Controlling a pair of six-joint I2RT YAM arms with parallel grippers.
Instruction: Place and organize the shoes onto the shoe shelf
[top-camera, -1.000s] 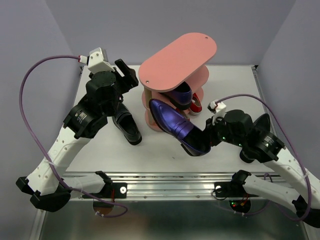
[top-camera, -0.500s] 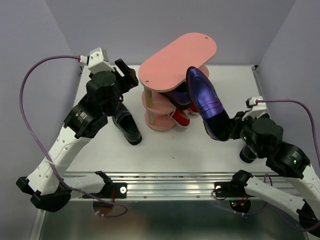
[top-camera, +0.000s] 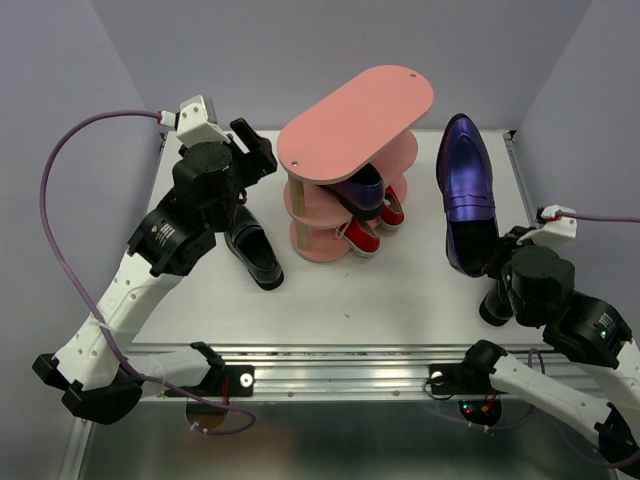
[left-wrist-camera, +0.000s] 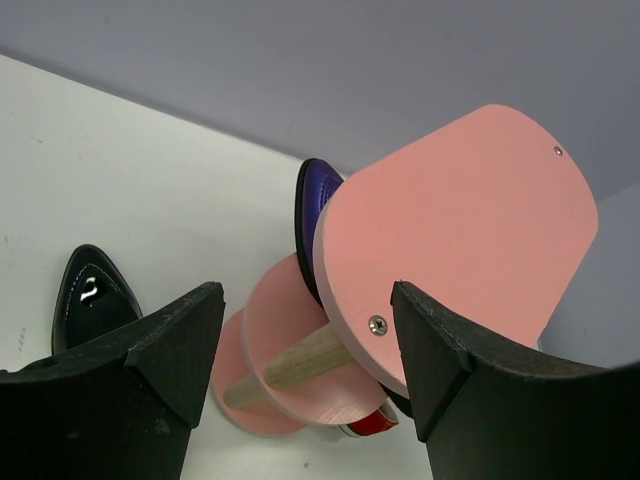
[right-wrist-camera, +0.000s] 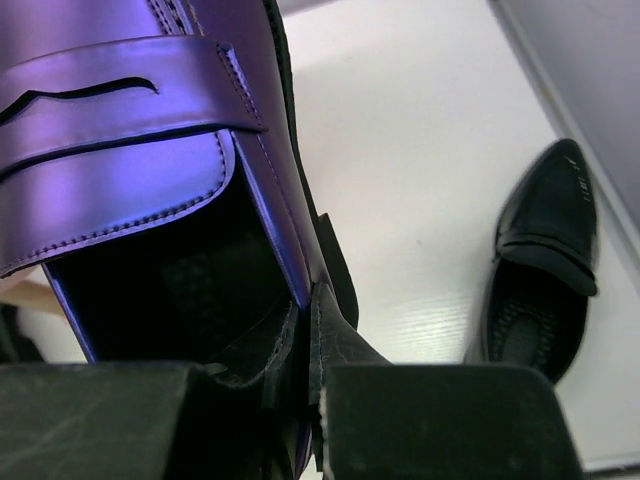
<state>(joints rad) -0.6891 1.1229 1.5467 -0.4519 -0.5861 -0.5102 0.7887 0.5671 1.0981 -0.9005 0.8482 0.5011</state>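
The right hand (top-camera: 494, 262) is pinched tight on the heel wall of a glossy purple loafer (top-camera: 462, 185), with one finger inside the shoe and one outside (the wrist view shows the leather squeezed between them). The shoe juts out ahead of the hand, toe pointing away, raised off the bench (top-camera: 330, 300). Left of that toe stands the pink shoe shelf (top-camera: 355, 105), carrying the other purple loafer (top-camera: 362, 190) and the red sneakers (top-camera: 362, 236). A black loafer (right-wrist-camera: 545, 270) lies on the bench just right of the hand. The left hand (top-camera: 255, 150) gapes wide with nothing in it. The shelf is just ahead of it and a second black loafer (top-camera: 255, 255) lies below it.
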